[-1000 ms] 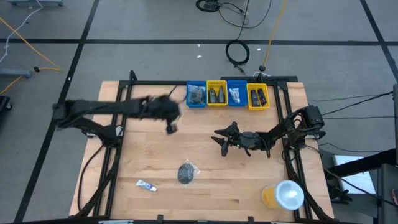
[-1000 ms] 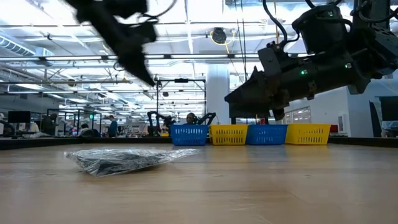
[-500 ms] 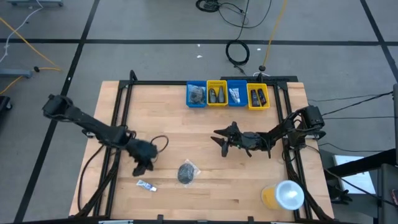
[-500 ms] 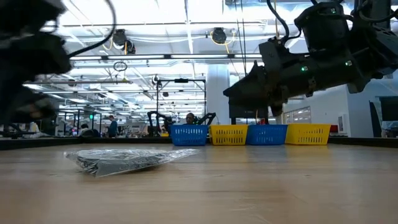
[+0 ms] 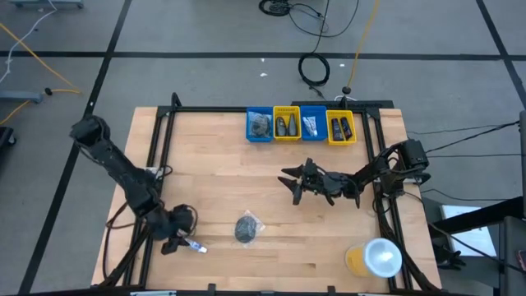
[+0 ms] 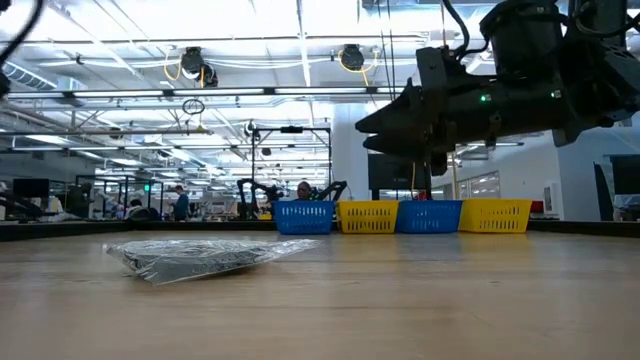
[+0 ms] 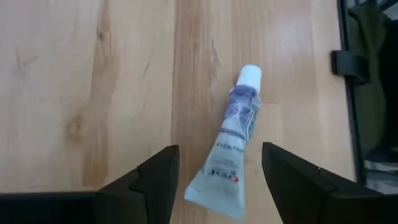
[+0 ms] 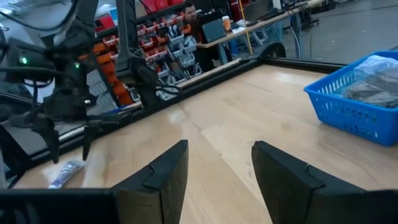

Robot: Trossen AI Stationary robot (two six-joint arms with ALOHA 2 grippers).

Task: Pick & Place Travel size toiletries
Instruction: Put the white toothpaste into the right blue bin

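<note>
A small white tube [image 7: 233, 144] lies flat on the wooden table near its near left corner, cap pointing away from my left gripper [image 7: 221, 186]. That gripper is open and points down. Its fingers stand on either side of the tube's flat end without touching it. In the high view the left gripper [image 5: 174, 242] is just left of the tube [image 5: 196, 245]. A clear-wrapped dark round piece [image 5: 246, 228] lies to the tube's right. My right gripper [image 5: 296, 182] hangs open above the table's middle, holding nothing.
Four small bins stand in a row at the far edge: blue [image 5: 260, 125], yellow [image 5: 287, 123], blue [image 5: 313, 123], yellow [image 5: 341, 127], each holding toiletries. A yellow cup with a white lid [image 5: 374, 258] stands at the near right corner. A black frame rail [image 5: 152, 181] runs along the left side.
My left gripper has swung from beside the bins at the far edge toward the near left corner and come down over the white tube. My right gripper has risen slightly. The tube and the wrapped piece have stayed where they were.
</note>
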